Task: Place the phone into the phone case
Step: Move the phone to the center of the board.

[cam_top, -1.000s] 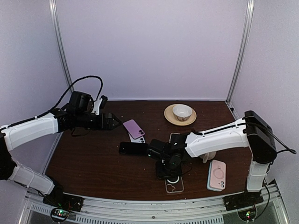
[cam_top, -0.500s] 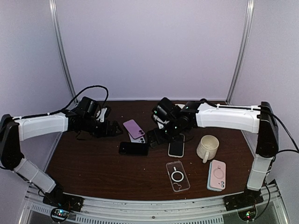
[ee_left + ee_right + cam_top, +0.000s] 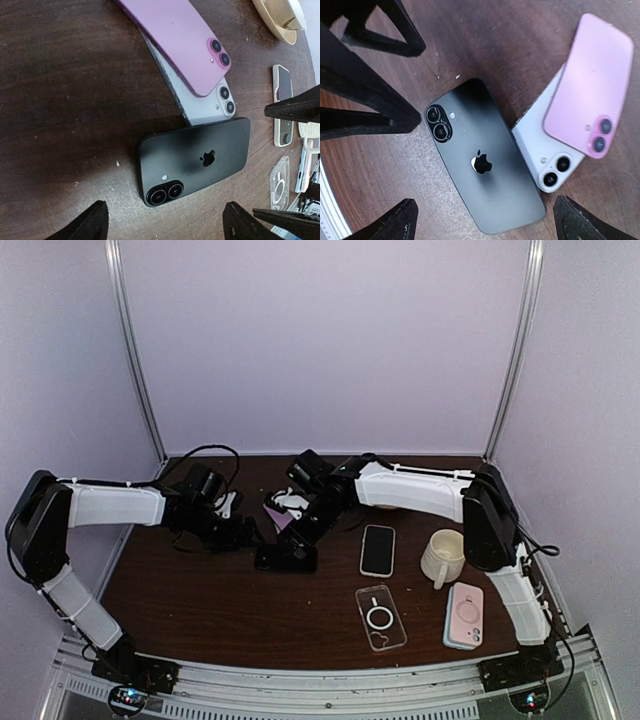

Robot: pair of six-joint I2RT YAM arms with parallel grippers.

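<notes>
Both grippers stand with jaws spread wide and nothing between them. You hold nothing. The left gripper point(image 3: 167, 225) and the right gripper point(image 3: 487, 222) face each other across the black phone point(image 3: 195, 160). It lies back up, flat on the table point(image 3: 65, 100), just ahead of both sets of fingertips.

One long edge is bare, with open wood beside it. To the left gripper's left there is a broad stretch of free table. On the phone's other long side a corner of the silver phone point(image 3: 205, 100) meets its edge, touching or tucked under, you cannot tell which. The purple phone point(image 3: 180, 45) lies on top of the silver one.

From above, the two arms cover most of that stack; the wrist views show it whole. The right wrist view shows the left gripper's fingers point(image 3: 370, 95) close beside the lens end of the black phone. The left wrist view shows the right gripper's fingers point(image 3: 300, 107) beyond its other end, and, far ahead, a plate point(image 3: 277, 27).

The clear case point(image 3: 381, 617) lies empty, well apart from the black phone, past the right gripper as the left one sees it. A face-up phone point(image 3: 377, 550) sits just behind the case. A mug point(image 3: 445, 557) and a pink case point(image 3: 464, 615) lie farther out that way.
</notes>
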